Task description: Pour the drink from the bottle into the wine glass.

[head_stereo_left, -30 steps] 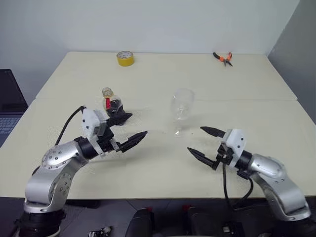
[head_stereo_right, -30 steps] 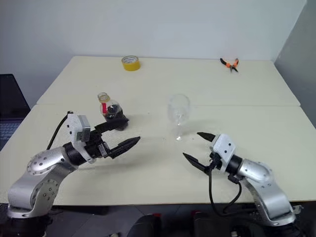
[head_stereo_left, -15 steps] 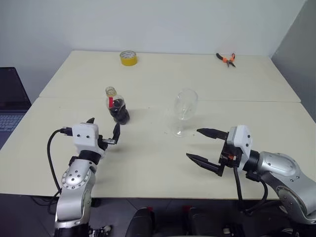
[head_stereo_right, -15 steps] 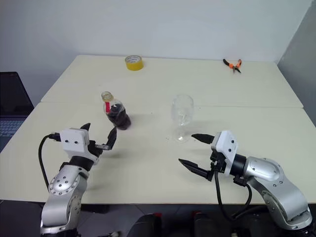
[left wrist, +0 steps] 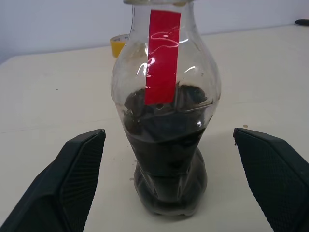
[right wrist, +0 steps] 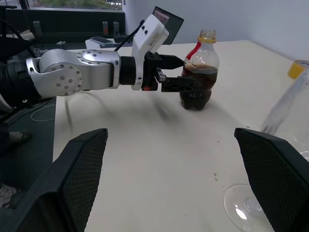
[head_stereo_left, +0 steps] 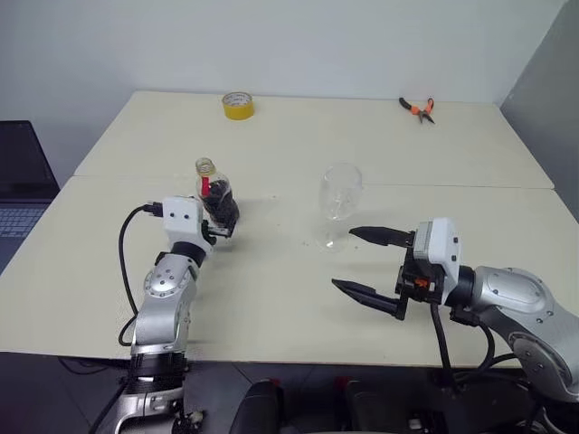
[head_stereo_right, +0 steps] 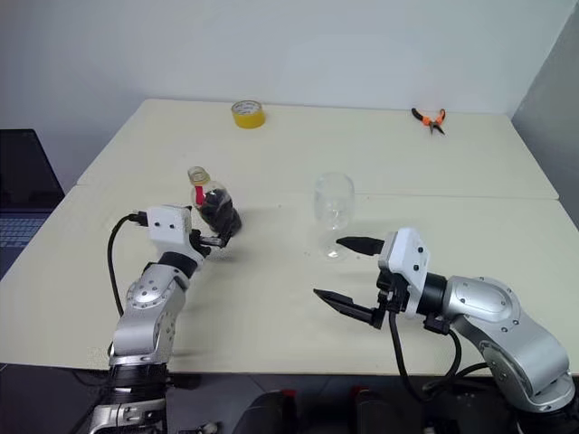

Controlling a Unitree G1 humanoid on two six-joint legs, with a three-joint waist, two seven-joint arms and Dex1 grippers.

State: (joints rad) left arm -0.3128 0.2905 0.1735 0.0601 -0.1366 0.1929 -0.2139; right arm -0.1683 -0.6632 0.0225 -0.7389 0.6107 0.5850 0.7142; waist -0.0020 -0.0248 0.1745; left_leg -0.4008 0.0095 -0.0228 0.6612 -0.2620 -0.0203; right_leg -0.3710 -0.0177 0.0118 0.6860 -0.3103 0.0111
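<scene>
Table [head_stereo_left: 298,298]: cream top, two slabs w/ seam across the middle.

Laptop [head_stereo_left: 20,181]: dark, off table edge at 9 o'clock; no readable writing.

R gripper [head_stereo_left: 366,264]: at approx 4 o'clock of table centre, fingers wide apart, nothing between them, pointing toward 9 o'clock. Sits just near side of the wine glass, not touching.

L gripper [left wrist: 164,193]: approx 9 o'clock of table centre, jaws apart, one finger either side of bottle's lower body; wrist view shows clear gaps both sides, so no clamp.

Wine glass [head_stereo_left: 340,201]: clear, stemmed, upright, empty, near table centre; bottle well apart at its 9 o'clock.

Bottle [head_stereo_left: 215,197]: clear plastic, round belly, upright between L fingers. Red strip label [left wrist: 162,57] on neck – plain, no text or brand legible. Cap hard to make out.

Drink [left wrist: 166,145]: dark brown, fills lower half of bottle.

Tape roll [head_stereo_left: 237,105]: yellow, flat, far edge at 11 o'clock.

Pliers [head_stereo_left: 415,108]: orange handles, far edge at 1 o'clock.
</scene>
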